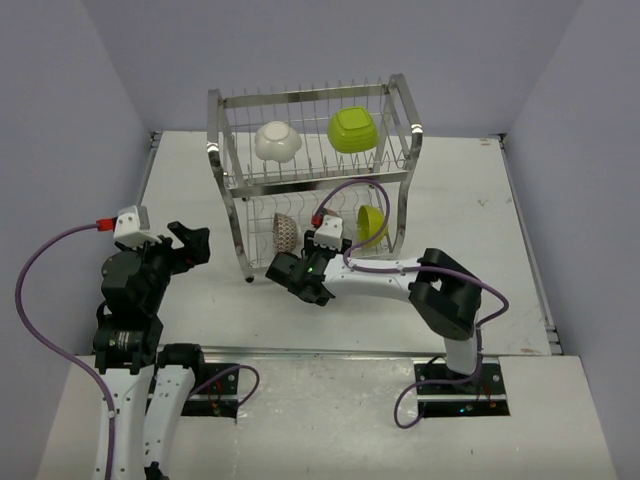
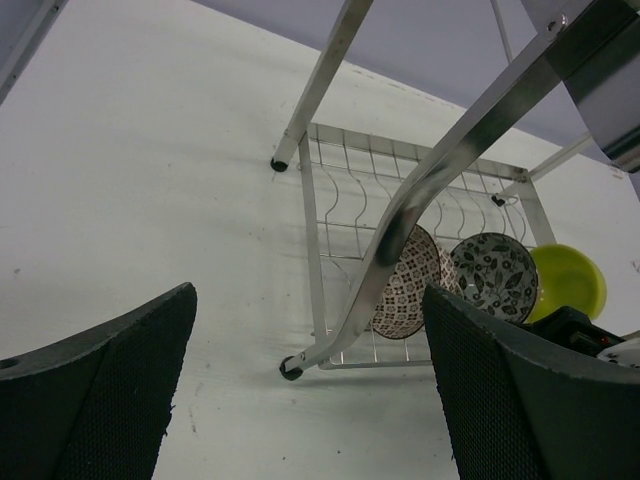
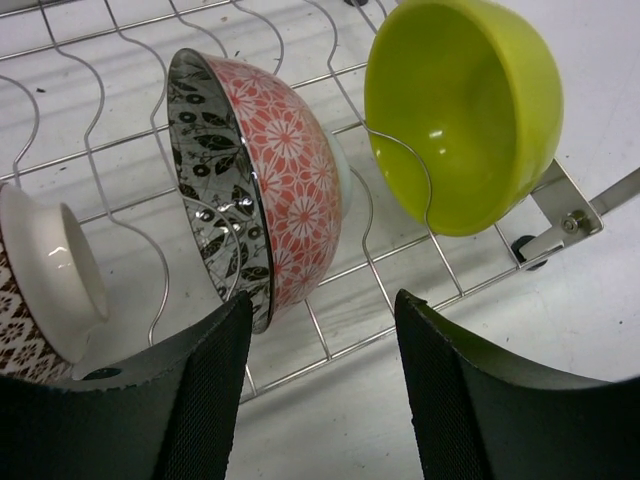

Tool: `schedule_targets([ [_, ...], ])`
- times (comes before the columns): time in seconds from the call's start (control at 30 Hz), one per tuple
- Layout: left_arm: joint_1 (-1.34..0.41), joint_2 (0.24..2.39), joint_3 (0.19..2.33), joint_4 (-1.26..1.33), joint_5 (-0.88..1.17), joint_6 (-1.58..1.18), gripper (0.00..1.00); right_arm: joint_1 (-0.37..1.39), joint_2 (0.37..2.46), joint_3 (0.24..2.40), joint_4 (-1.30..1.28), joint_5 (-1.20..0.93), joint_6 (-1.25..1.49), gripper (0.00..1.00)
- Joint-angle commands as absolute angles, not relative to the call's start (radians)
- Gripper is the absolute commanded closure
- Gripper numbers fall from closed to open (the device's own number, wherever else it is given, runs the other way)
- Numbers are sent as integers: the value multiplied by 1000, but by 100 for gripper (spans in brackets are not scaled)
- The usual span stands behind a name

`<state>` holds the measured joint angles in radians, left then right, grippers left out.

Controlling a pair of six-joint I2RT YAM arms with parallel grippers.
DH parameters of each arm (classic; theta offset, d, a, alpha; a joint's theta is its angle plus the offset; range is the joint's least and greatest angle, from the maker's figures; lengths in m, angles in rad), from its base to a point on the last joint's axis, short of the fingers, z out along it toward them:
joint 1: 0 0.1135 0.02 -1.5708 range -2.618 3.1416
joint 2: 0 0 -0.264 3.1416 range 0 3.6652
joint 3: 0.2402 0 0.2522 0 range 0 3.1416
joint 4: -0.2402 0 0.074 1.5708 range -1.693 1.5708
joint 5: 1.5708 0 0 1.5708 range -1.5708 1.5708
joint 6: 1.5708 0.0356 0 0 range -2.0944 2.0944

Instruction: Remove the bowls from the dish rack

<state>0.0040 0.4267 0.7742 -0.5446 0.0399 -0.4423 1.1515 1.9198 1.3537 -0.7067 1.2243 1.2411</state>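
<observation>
White table (image 1: 480, 200), chrome wire dish rack (image 1: 215, 130): your right gripper (image 3: 320, 300), jaws spread, faces the red-flowered round bowl (image 3: 285, 170); straddle its rim, then pinch.

Table (image 1: 480, 200): white, matte, with a few faint dark specks.
Walls (image 1: 60, 120): pale lilac, standing on three sides.
Edge strip (image 1: 527, 250): grey, possibly metal, along the table's right side.

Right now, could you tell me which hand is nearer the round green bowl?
Right. The right hand hovers in front of the rack, the green bowl ahead to its right; the left hand sits beyond the rack's left end.
</observation>
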Motion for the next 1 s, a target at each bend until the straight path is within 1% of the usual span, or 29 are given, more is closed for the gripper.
schedule_targets([
  [0.0,0,426,778,-512,83,-405,7,1129,1937,1390,-684,1316,1290,41],
  [0.37,0,410,770,-496,126,-402,7,1086,2006,1423,-686,1344,1321,43],
  [0.53,0,410,772,-492,147,-396,7,1068,2065,1479,-686,1361,1316,47],
  [0.73,0,402,773,-491,172,-396,7,1060,2106,1512,-687,1376,1325,56],
  [0.77,0,399,772,-489,172,-396,7,1058,2120,1519,-690,1379,1327,58],
  [0.8,0,400,770,-486,172,-396,7,1057,2128,1534,-696,1382,1331,63],
  [0.87,0,402,767,-485,176,-396,7,1055,2160,1563,-791,1393,1382,69],
  [0.9,0,403,769,-483,182,-396,7,1055,2177,1618,-875,1397,1546,77],
  [0.93,0,405,769,-482,183,-396,7,1055,2198,1658,-1107,1408,1650,80],
  [0.97,0,405,769,-483,183,-396,7,1057,2224,1699,-1250,1414,1774,82],
])
